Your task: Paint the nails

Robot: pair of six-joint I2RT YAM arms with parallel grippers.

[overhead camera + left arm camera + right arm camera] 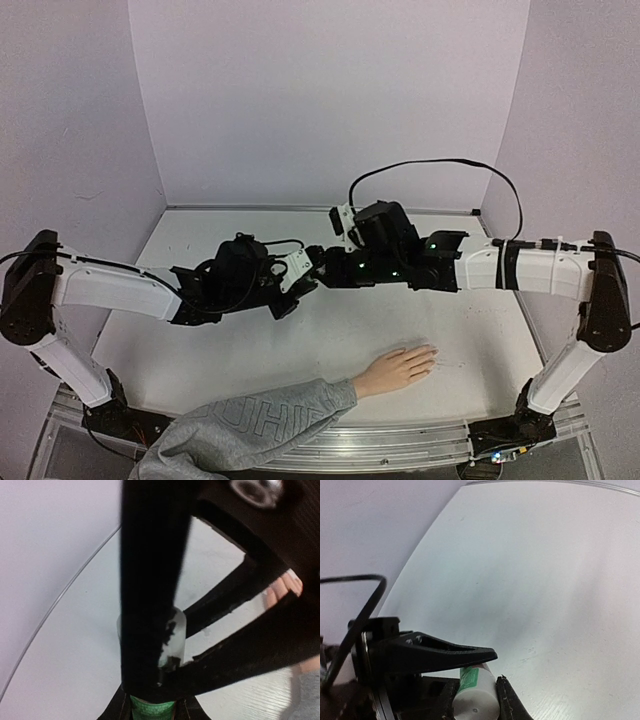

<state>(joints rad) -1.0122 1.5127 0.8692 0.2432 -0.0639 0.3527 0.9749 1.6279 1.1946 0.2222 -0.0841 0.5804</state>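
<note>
The two arms reach in from either side and meet over the middle of the white tabletop (200, 240), well above the surface. The left end effector (298, 272) and the right end effector (322, 262) are nose to nose, both closed narrow on the same small bottle (150, 707), a whitish thing with a green label. In the left wrist view the labelled end sits between that arm's own fingertips at the bottom edge, with the other arm's black fingers (150, 580) crossing in front of the pale upper part. From the right wrist the bottle's blunt white end shows, pinched between black fingers. Which end is the cap I cannot tell.

The mannequin hand (395, 370) lies flat, palm down, on the near right part of the tabletop, well apart from the bottle and below it. Its grey sleeve (250, 425) trails off toward the front edge. The nails (432, 351) point right; they are too small to make out any colour on them. A black cable (440, 162) loops up behind the right arm.
</note>
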